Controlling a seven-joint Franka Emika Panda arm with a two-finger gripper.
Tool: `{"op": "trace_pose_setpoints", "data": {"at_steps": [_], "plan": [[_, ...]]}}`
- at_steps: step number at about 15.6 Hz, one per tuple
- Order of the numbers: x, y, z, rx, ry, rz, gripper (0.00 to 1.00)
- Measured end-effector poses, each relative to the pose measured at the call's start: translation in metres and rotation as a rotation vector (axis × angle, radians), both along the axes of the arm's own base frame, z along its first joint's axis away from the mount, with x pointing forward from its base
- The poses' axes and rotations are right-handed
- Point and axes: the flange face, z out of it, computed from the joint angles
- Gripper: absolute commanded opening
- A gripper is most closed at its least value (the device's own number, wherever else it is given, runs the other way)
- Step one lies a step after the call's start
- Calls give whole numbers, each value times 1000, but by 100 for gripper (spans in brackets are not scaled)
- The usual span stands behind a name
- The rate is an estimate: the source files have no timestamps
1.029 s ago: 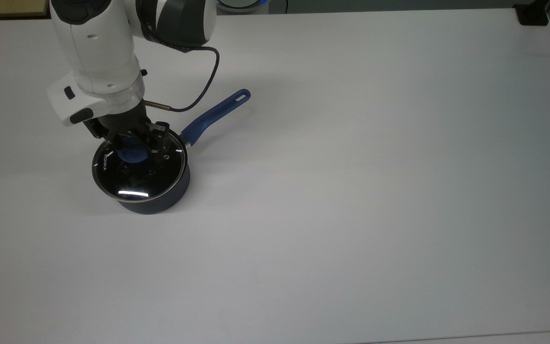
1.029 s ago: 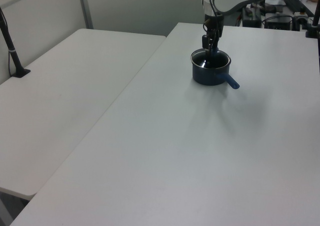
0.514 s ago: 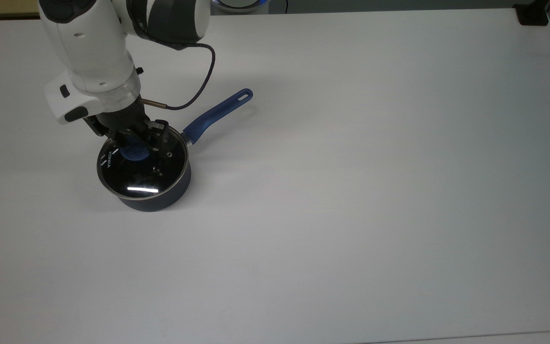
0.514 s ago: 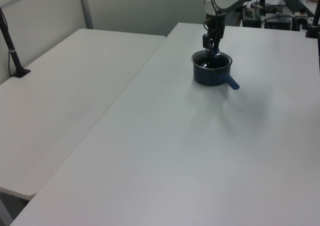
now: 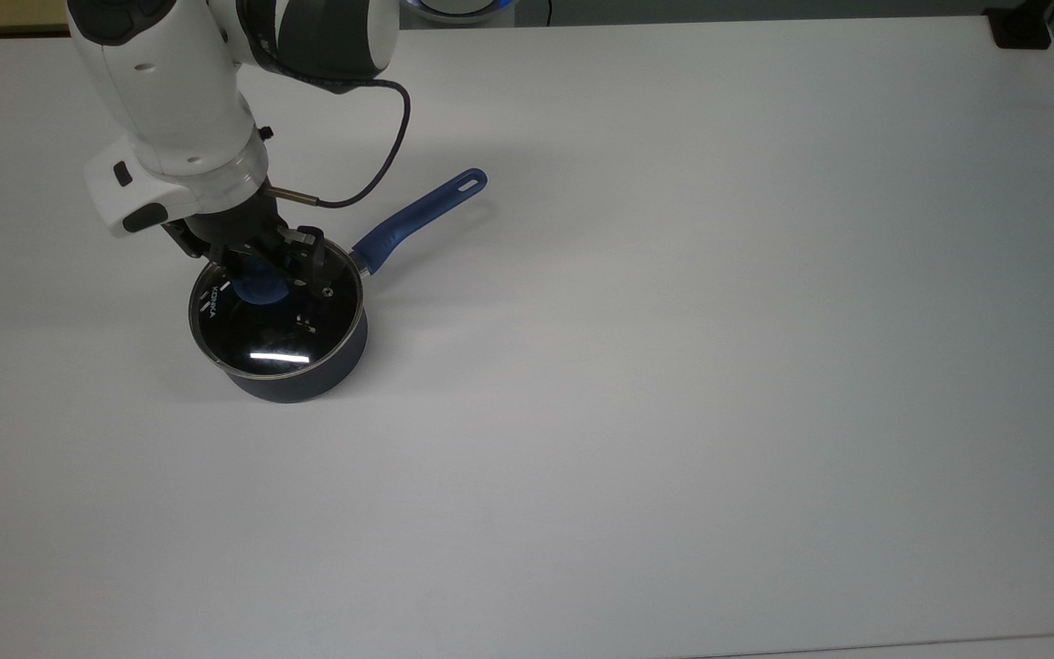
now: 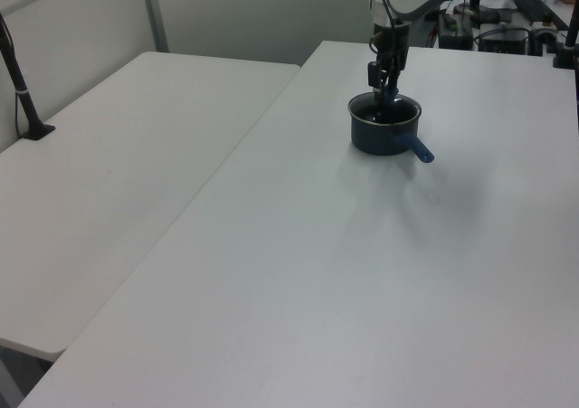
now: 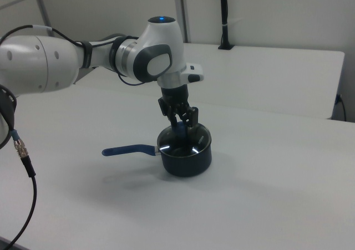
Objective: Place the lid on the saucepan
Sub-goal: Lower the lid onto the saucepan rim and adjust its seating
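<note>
The dark saucepan (image 5: 307, 384) stands at the top view's left, its long blue handle (image 5: 422, 215) pointing up and to the right. The clear glass lid (image 5: 278, 325) with its metal rim lies level over the saucepan's mouth, covering it. My gripper (image 5: 262, 275) comes down from above, shut on the lid's blue knob (image 5: 259, 287), one finger on each side. In the right view the gripper (image 7: 183, 125) stands over the saucepan (image 7: 186, 158), whose handle (image 7: 127, 149) points left. The left view has the saucepan (image 6: 384, 135) far back on the table.
The white table (image 5: 673, 366) stretches wide to the top view's right and front. A black clamp (image 5: 1021, 27) sits at its far right corner. A second white table (image 6: 118, 155) with a black post (image 6: 23, 91) adjoins in the left view.
The lid has shifted slightly right, from off-centre above the rim to centred over the saucepan. The gripper stayed on the knob throughout.
</note>
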Motion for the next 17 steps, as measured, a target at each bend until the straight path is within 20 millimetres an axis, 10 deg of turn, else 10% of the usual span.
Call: {"op": "trace_pose_setpoints", "data": {"at_steps": [17], "plan": [[-7,2,0,15,69,40,37]]}}
